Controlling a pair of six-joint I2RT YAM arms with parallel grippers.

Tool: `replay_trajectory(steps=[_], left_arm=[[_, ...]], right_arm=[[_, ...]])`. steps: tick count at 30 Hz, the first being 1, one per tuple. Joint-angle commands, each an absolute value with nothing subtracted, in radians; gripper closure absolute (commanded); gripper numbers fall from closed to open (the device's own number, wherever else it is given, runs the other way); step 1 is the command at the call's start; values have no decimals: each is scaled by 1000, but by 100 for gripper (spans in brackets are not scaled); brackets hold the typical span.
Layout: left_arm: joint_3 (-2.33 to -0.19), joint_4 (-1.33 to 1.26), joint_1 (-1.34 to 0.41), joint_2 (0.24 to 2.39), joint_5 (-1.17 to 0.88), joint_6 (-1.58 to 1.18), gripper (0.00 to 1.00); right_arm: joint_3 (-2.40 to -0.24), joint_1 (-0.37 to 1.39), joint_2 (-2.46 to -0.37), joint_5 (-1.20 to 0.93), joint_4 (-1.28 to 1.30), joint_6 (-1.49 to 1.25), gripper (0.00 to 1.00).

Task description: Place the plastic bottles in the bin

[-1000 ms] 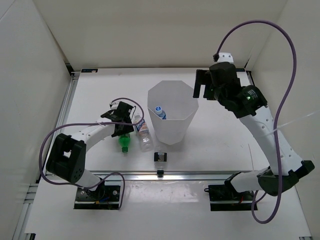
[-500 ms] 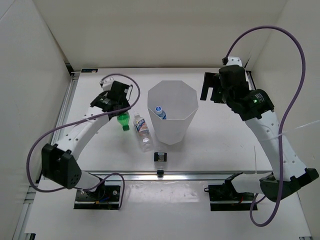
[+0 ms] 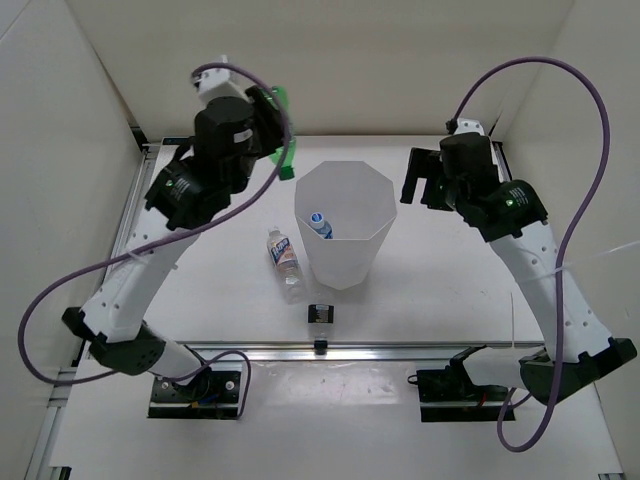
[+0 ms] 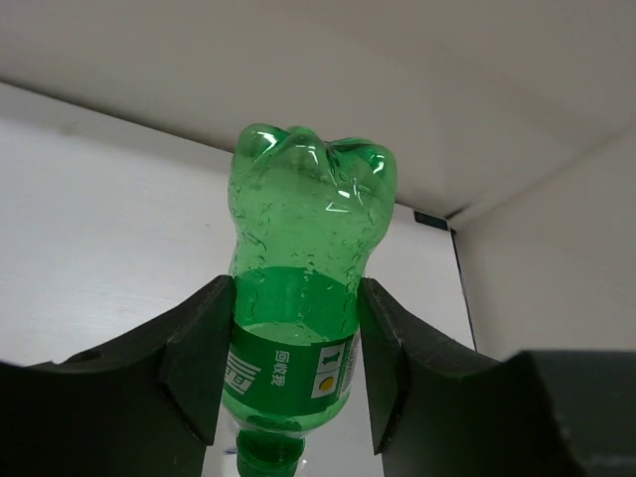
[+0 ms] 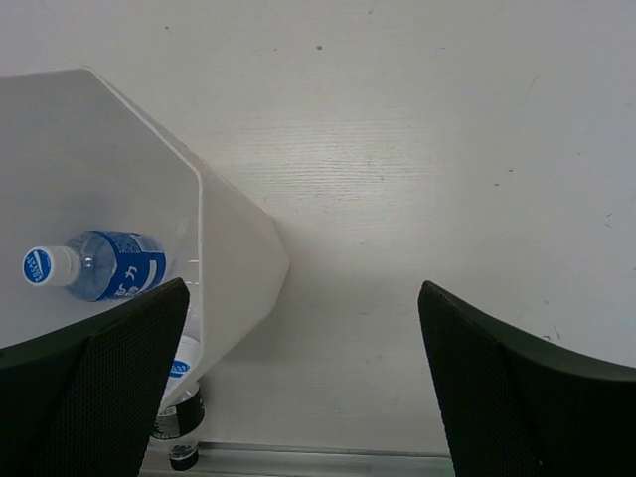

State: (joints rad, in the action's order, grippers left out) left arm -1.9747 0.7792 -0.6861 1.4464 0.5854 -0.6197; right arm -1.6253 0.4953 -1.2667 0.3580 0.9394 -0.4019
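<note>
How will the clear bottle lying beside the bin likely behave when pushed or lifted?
The bottle lies on its round side, so a sideways push would probably roll it. It looks clear and empty, so likely light, and may dent if squeezed hard.

A clear bottle with a black label and cap lies on the white table (image 3: 450,280).
</note>
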Motion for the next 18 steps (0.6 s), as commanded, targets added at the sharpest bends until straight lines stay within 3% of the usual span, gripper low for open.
replay_trajectory(steps=[1,3,5,6,7,13,18], left_arm=[[-2040,770,-787,1572,571,-511,58],[-2064,761,-851,1635,517,-486,54],[-2075,761,-915,1664,496,-444,37],[-2075,761,-937,1675,546,-431,26],[-2075,761,-959,1675,605,-431,0],[-1920,770,-930,1421,968,-555,0],[-1323,769,-744,1091,823,-883,0]], right_arm=[[-1617,468,-1235,336,916,-416,0],[-1606,468,-1226,336,916,-416,0],[-1594,456,-1206,336,916,-416,0],[-1580,443,-1206,336,916,-416,0],[-1565,434,-1192,336,916,-416,0],[-1574,400,-1143,336,959,-416,0],[-1574,370,-1098,318,994,-416,0]])
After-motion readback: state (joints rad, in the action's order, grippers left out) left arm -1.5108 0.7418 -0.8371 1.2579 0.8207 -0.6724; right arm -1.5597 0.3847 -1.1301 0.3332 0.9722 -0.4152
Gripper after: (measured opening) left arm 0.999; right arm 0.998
